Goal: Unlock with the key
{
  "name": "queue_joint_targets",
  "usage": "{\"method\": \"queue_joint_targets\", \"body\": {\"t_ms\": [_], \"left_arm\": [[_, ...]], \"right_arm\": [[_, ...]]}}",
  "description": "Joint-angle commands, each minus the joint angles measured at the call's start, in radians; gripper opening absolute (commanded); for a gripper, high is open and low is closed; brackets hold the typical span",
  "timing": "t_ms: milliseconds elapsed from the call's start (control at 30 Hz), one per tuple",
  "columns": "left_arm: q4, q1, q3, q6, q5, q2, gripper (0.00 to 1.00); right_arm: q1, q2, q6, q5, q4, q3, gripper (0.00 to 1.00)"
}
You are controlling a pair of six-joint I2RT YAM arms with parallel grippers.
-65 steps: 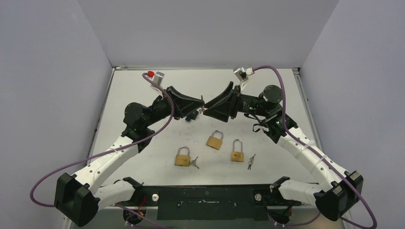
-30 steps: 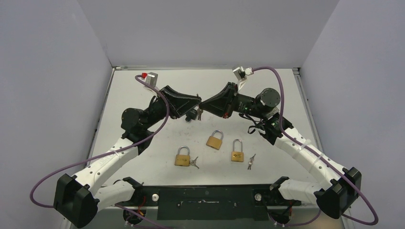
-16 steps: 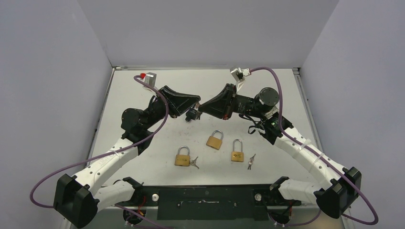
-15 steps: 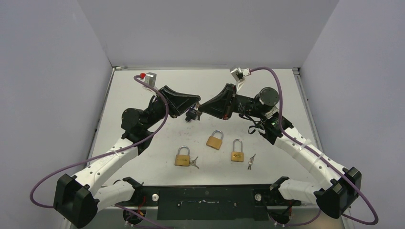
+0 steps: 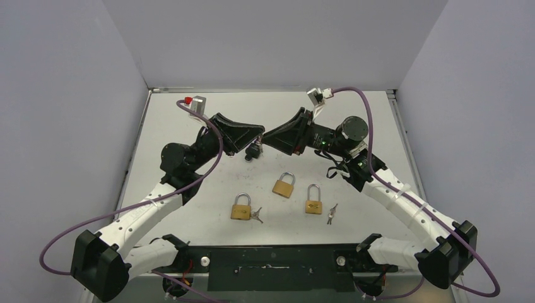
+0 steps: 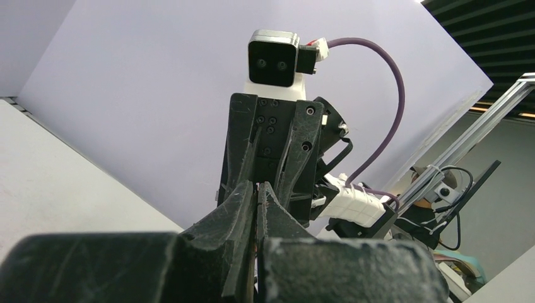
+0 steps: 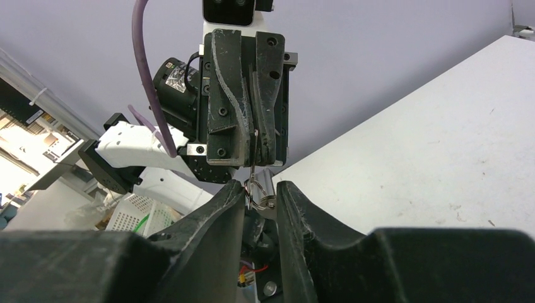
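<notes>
Table (image 5: 189, 120) white, walls (image 5: 271, 44) pale lilac; left gripper (image 6: 255, 189) clenched on key (image 7: 254, 158), right gripper (image 7: 260, 187) parted beside it.

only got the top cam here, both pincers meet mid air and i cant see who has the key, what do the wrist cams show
observer: the right wrist view shows the key hanging from the left pincer, pinched in its shut jaws.
operator: and the right one
observer: the right pincer is open, its jaws apart either side of the key ring, not clamping it.
operator: left wrist cam any help
observer: there the left pincer's fingers are pressed together; i can't make out the key.
</notes>
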Motion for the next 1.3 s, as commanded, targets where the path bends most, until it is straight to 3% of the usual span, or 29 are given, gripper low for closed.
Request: {"method": "queue_joint_targets", "body": {"t_ms": [0,167,200,300,400,467,600,667,1000,1033,1167,1267], "left_arm": [[0.045,-0.005,0.012,0.018,-0.007,-0.016,0.00],[0.047,-0.005,0.009,0.017,-0.013,-0.020,0.00],[0.047,-0.005,0.009,0.019,-0.015,-0.021,0.00],[0.049,-0.005,0.006,0.022,-0.017,-0.023,0.00],[0.050,-0.005,0.004,0.025,-0.019,-0.025,0.00],[0.049,-0.005,0.003,0.025,-0.022,-0.025,0.00],[0.051,-0.005,0.007,0.026,-0.021,-0.023,0.00],[0.050,-0.005,0.005,0.025,-0.022,-0.022,0.00],[0.055,-0.005,-0.001,0.023,-0.042,-0.022,0.00],[0.057,-0.005,-0.001,0.022,-0.043,-0.021,0.00],[0.056,-0.005,-0.003,0.023,-0.046,-0.021,0.00],[0.001,-0.004,-0.001,0.041,-0.062,-0.039,0.02]], "right_arm": [[0.007,-0.008,0.024,0.027,0.100,-0.011,0.25],[0.009,-0.003,0.028,0.029,0.105,-0.010,0.20],[0.009,-0.005,0.033,0.029,0.113,-0.014,0.22],[0.009,-0.015,0.046,0.044,0.139,-0.028,0.43],[0.007,-0.018,0.053,0.060,0.140,-0.033,0.48],[0.007,-0.015,0.054,0.059,0.136,-0.032,0.42],[0.007,-0.006,0.047,0.052,0.125,-0.030,0.18],[0.007,-0.004,0.047,0.047,0.128,-0.029,0.10],[0.009,0.014,0.048,0.006,0.116,-0.015,0.22],[0.009,0.017,0.049,0.001,0.113,-0.014,0.21],[0.009,0.018,0.048,-0.005,0.113,-0.014,0.00],[0.003,0.015,0.036,-0.001,0.099,-0.017,0.00]]}}
